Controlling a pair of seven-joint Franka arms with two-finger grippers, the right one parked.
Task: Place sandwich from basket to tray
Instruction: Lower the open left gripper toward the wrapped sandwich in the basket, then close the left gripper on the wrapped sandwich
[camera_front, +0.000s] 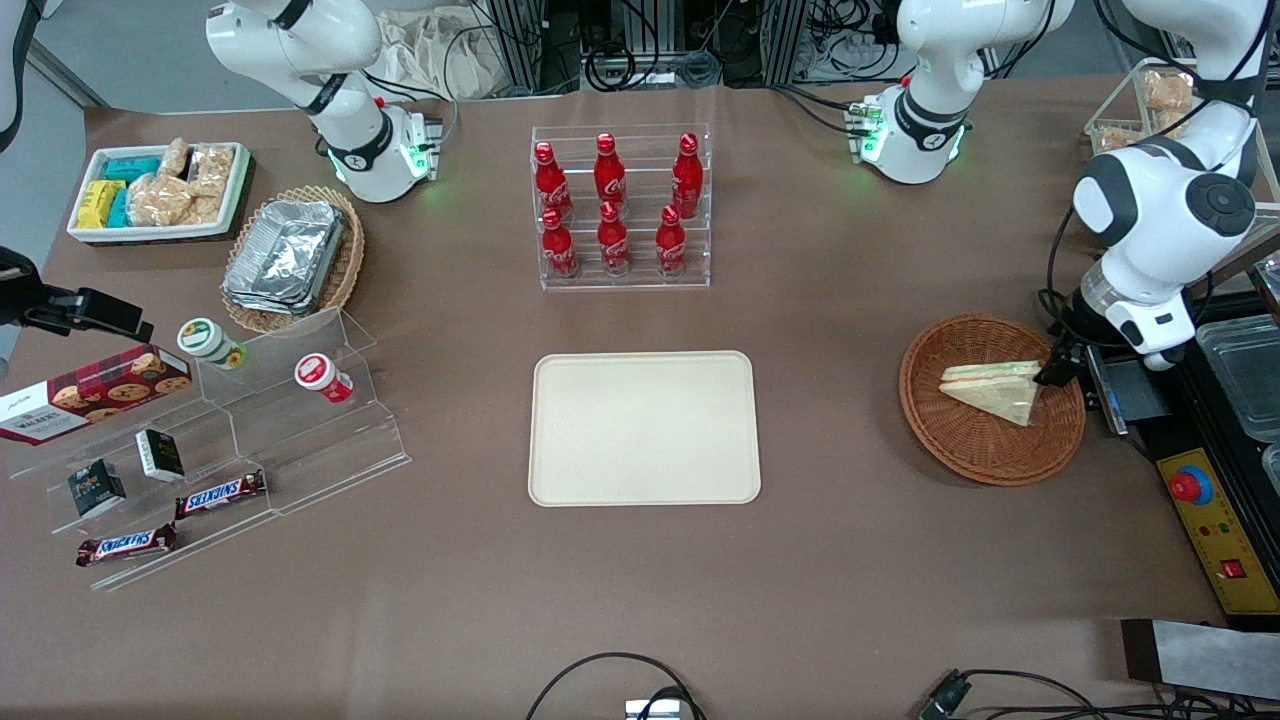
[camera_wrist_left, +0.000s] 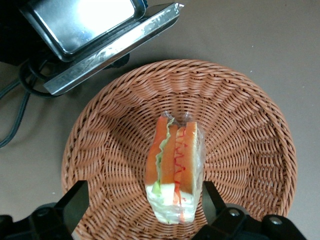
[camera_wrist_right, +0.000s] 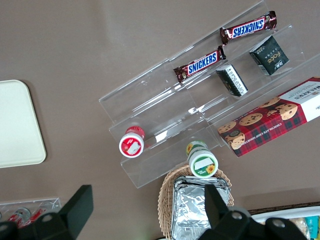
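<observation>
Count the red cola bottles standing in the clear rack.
6: three red cola bottles on the clear acrylic rack's upper step, three on its lower step. None seems hidden.

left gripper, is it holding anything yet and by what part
Nothing is held. The gripper is open, its fingers still above the sandwich and off to its side; the sandwich lies in the basket.
</observation>
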